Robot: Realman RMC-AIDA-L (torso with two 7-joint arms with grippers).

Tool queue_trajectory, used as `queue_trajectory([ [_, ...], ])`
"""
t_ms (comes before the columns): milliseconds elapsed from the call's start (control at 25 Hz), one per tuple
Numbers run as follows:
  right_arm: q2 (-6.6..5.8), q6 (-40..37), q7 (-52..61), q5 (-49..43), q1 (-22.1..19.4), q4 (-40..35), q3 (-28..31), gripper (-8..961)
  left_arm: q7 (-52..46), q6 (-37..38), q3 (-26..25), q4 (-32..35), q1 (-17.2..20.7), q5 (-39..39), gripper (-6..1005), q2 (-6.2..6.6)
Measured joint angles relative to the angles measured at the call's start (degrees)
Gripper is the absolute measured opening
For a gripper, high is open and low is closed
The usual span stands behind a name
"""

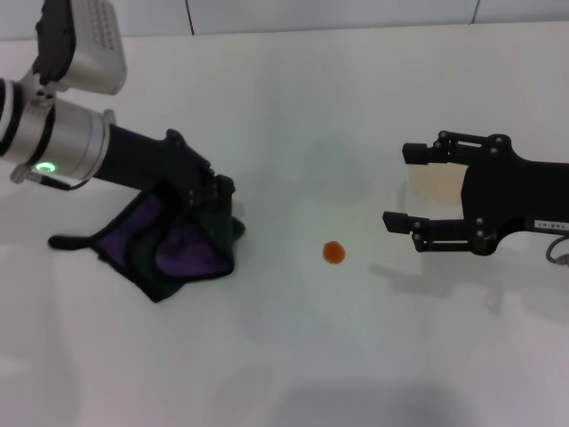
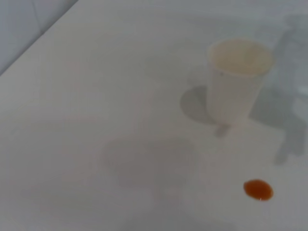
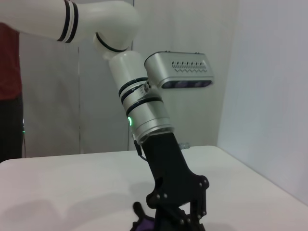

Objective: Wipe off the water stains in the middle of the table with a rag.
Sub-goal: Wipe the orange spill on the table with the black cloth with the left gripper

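Not much to read here, honestly. The only lettering was a small white label on the right gripper (image 1: 444, 192), out near the wrist end, and it was too tiny to make out. Nothing legible anywhere else, no brands or numbers.

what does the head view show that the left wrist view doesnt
Only the head view shows the rag held up off the table in the left hand, and the right hand open, up above the cup. Only the left wrist view shows the cup standing upright, with its open rim and its shadow beside it. Both show the orange stain on the white table, with the cup apart from it.
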Motion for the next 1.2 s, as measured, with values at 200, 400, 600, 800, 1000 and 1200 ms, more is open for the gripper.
queue_trajectory([
  [200,0.0,0.15,-0.01,0.0,-0.01,-0.19,0.04,794,1.13,1.78,0.05,-0.04,-2.01,-2.15,15,-0.05],
  [400,0.0,0.16,-0.02,0.0,0.02,-0.31,0.33,794,1.53,3.17,0.1,-0.04,-4.2,-2.76,14,-0.56],
  [600,0.0,0.16,-0.04,0.0,0.05,-0.33,0.5,794,1.73,4.03,2.87,0.11,-5.31,-5.93,14,-0.85],
  [800,0.0,0.2,-0.04,0.0,0.21,-0.33,0.58,794,1.92,4.08,7.03,0.98,-5.44,-10.92,14,-0.73],
  [1000,0.0,0.23,-0.04,-0.01,0.53,-0.33,0.51,794,3.66,3.6,7.77,0.26,-5.69,-12.1,14,-0.99],
  [1200,0.0,0.24,-0.02,-0.01,0.6,-0.11,0.3,794,4.59,0.73,12.42,-2.59,-5.12,-12.76,13,-1.39],
])
